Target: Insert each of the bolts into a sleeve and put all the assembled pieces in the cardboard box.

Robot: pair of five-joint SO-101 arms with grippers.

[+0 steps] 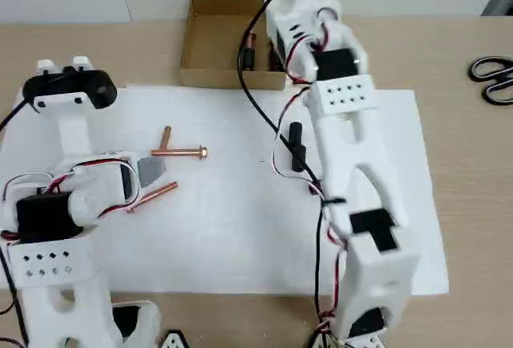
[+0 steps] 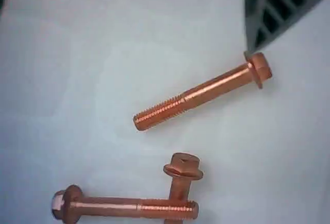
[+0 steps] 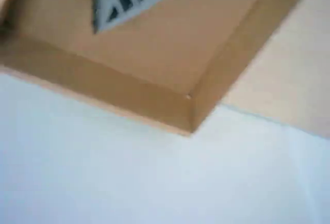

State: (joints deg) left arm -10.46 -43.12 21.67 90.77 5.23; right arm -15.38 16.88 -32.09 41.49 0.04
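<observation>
3 copper bolts lie on the white sheet [image 1: 224, 228] toward its left side. 1 bolt [image 1: 152, 196] [image 2: 203, 90] sits alone at a slant, its head just beside the left gripper [image 1: 151, 170]. Can't tell how wide that gripper is. The other 2 bolts touch in a T a bit nearer the sheet's far edge: the long-lying bolt [image 1: 180, 153] [image 2: 124, 208] & the crossing bolt [image 1: 166, 138] [image 2: 181, 172].

A black sleeve [image 1: 295, 134] lies near the sheet's middle, just beside the right arm. The cardboard box [image 1: 192, 43] [image 3: 103, 87] stands at the sheet's far edge, w/ a dark sleeve-and-bolt piece [image 1: 249, 51] inside. The right gripper [image 1: 287, 43] hangs over the box's right part; its width can't be told either.

Scissors [image 1: 493, 75] lie on the bare table [image 1: 465, 163], at its right edge.
</observation>
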